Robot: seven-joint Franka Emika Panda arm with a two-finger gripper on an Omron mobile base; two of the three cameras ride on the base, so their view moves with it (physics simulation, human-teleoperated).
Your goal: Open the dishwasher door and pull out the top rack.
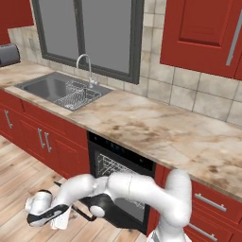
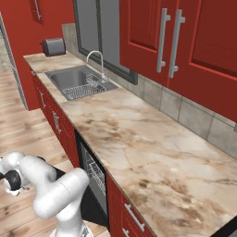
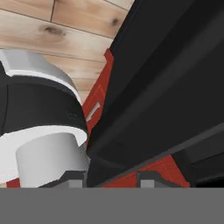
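The dishwasher door (image 1: 124,213) is a black panel swung down and out from under the counter. In the hand view the dishwasher door (image 3: 175,65) runs across the right side, with its black bar handle (image 3: 144,129) slanting below it. The top rack (image 1: 115,166) of pale wire sits inside the dark cavity, and the top rack (image 2: 95,173) also appears from the side. My gripper (image 1: 63,219) is low, in front of the door's outer edge. In the hand view my gripper (image 3: 111,177) has its fingertips wide apart (image 3: 73,177), with nothing held between them.
Red cabinet doors (image 1: 45,142) flank the dishwasher on both sides. A steel sink (image 1: 49,86) with a wire drainer (image 1: 78,96) and a faucet sits at the back left, with a toaster (image 1: 8,54) beyond it. Wooden floor (image 1: 19,189) lies in front.
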